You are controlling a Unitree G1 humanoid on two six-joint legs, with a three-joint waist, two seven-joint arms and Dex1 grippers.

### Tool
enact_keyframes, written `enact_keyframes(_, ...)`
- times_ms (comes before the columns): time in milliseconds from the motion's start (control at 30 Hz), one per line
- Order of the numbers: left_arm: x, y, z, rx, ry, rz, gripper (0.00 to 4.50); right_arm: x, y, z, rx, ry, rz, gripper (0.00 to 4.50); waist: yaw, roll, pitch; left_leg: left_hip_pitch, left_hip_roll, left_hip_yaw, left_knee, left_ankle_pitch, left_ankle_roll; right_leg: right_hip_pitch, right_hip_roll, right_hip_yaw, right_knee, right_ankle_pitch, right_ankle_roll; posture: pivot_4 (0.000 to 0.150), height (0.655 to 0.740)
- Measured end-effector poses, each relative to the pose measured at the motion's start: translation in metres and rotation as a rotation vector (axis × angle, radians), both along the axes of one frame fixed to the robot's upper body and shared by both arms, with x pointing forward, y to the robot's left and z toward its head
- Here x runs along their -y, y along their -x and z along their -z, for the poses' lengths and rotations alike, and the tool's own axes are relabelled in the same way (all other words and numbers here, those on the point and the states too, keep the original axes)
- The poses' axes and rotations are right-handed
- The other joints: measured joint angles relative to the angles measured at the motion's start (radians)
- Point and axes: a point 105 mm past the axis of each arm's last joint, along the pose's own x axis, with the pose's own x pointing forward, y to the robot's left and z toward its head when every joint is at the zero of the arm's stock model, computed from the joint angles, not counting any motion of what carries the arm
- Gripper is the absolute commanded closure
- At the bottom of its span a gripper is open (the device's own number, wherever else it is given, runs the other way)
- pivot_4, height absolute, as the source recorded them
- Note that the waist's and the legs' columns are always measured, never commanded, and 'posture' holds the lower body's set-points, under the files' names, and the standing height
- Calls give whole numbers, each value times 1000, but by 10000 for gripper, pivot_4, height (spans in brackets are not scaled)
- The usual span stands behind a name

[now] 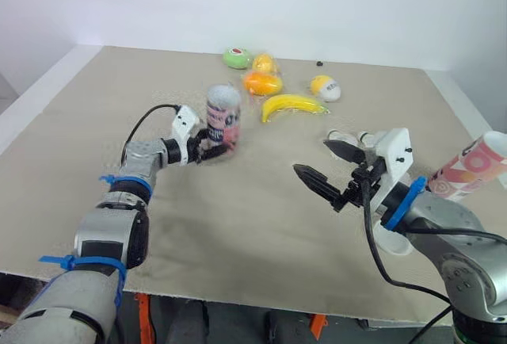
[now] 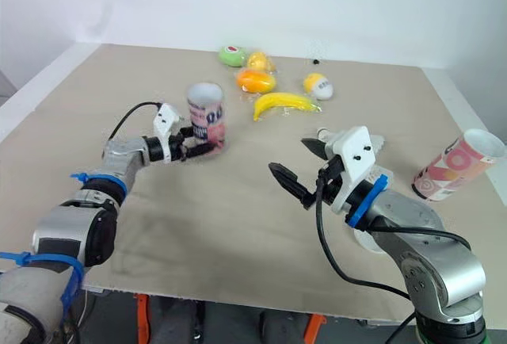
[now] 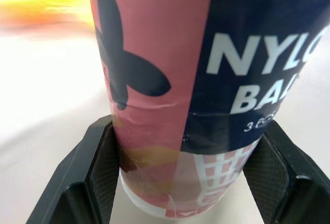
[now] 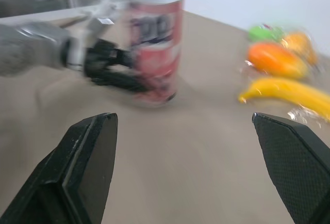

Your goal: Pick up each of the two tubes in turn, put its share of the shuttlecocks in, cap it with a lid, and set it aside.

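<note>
Two jaws of the right gripper (image 1: pixel 311 156) stood wide and empty nearest; farther, the left gripper (image 1: pixel 212 147) clasped the upright tube (image 1: pixel 223 118) low down, short of the banana (image 1: pixel 291 105). Pickup looked underway; next, a steady lift.

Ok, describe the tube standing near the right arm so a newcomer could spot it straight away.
On the beige table, look to the far right, beyond the open right gripper. A pink and white cardboard tube stands there alone, its open mouth showing. It stands free, whereas the pink and navy tube stands upright in the left gripper.
</note>
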Motion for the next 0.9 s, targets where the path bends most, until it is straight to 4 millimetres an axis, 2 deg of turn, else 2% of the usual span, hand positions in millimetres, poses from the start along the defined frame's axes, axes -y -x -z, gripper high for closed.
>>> enact_keyframes(33,-7,15,4,-22,-106,132,13436,9,-12,7,-29,-27,69,0,-3,0,0,0,1,0,0,0,0,0,1,0,0,0,-1,1500,7179)
enact_keyframes(100,-15,25,1,-17,-198,233,13436,27,-31,21,-85,-45,184,0,-5,0,0,0,1,0,1,0,0,0,1,0,1,1,-1,1500,7179)
enact_keyframes(200,-20,29,-1,2,-264,274,13436,31,-46,28,-110,-44,228,0,-4,1,0,0,2,0,1,0,1,0,1,0,1,1,0,1500,7179)
enact_keyframes(300,-15,33,-7,14,-321,332,13436,43,-77,42,-155,-39,309,0,-7,1,0,0,1,0,2,0,1,0,1,1,1,1,0,1500,7179)
enact_keyframes(533,-15,52,-13,-50,-378,415,13436,44,-108,63,-183,37,349,0,-10,2,0,-7,2,0,1,0,1,-9,2,1,3,0,-1,1500,7179)
enact_keyframes(767,-25,59,-11,-53,-457,437,13436,44,-125,66,-166,65,382,0,-12,3,1,-7,3,0,2,0,1,-9,3,1,5,0,-1,1500,7179)
enact_keyframes(833,-26,61,-11,-48,-474,447,13611,46,-129,70,-165,84,399,5460,-13,3,1,-6,3,0,2,0,1,-9,3,1,5,0,-2,1500,7179)
enact_keyframes(867,-27,62,-11,-47,-477,449,13611,47,-130,71,-166,87,406,5460,-15,3,1,-6,3,0,2,0,1,-9,3,1,5,0,-2,1500,7179)
enact_keyframes(900,-27,62,-10,-48,-479,452,13611,48,-131,73,-168,93,415,10927,-16,3,0,-6,3,0,2,0,1,-9,3,2,6,0,-2,1500,7179)
